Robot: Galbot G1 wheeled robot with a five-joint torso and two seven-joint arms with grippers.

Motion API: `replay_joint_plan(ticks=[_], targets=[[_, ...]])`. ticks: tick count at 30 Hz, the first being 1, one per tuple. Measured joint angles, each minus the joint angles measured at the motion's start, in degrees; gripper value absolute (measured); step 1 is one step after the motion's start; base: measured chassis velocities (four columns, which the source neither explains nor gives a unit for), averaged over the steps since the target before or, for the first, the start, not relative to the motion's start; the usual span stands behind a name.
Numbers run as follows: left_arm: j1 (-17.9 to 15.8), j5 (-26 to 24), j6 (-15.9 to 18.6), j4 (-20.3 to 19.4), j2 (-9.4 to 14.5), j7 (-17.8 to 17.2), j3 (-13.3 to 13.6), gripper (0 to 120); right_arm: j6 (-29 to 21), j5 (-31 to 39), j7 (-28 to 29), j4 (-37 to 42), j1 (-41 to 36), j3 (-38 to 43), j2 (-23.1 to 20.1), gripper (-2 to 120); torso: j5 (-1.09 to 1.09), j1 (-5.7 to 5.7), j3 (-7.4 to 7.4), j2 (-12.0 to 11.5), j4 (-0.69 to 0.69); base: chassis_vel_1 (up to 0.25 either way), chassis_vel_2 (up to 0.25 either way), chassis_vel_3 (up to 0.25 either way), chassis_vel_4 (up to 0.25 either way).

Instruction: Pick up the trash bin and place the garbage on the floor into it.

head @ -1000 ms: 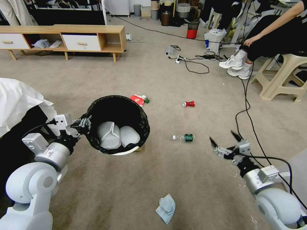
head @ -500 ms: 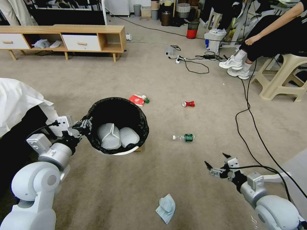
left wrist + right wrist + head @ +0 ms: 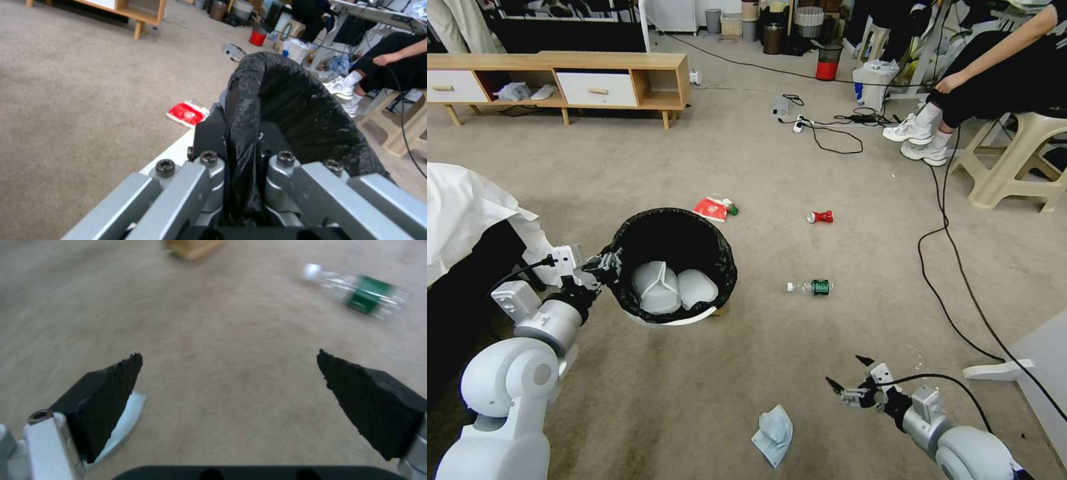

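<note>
A beige carpet floor carries scattered litter: a blue face mask just beside the right gripper, whose fingers are spread wide with nothing between them, and the clear green-labelled bottle farther ahead, with a crushed red can and red packet beyond. The left gripper is clamped on the bag-covered rim of the trash bin. Inside the bin lie pale crumpled pieces.
</note>
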Motion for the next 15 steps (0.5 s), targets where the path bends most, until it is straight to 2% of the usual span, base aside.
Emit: replay_joint_plan(ticks=[2, 9, 12, 15], targets=[[0.3, 0.0, -0.1, 0.0, -0.2, 0.0, 0.0, 7, 3.3, -1.5, -4.7, -1.9, 0.6, 0.0, -0.4, 100, -0.01, 0.00, 0.00, 0.0, 0.00, 0.000, 0.000, 0.000, 0.000], [0.3, 0.1, -0.2, 0.0, -0.2, 0.0, -0.1, 7, 5.1, -2.4, -8.5, -3.3, 1.7, -1.0, -0.1, 100, 0.00, 0.00, 0.00, 0.0, 0.00, 0.000, 0.000, 0.000, 0.000], [0.3, 0.1, -0.2, 0.0, -0.3, 0.0, 0.0, 7, 6.7, -4.8, -13.2, -4.7, 2.2, -1.5, -0.2, 100, 0.00, 0.00, 0.00, 0.0, 0.00, 0.000, 0.000, 0.000, 0.000], [0.4, 0.1, -0.2, 0.0, -0.3, 0.0, 0.0, 7, 7.1, -5.5, -14.6, -5.2, 2.2, -1.7, -0.3, 100, -0.01, 0.00, 0.00, 0.0, 0.00, 0.000, 0.000, 0.000, 0.000]])
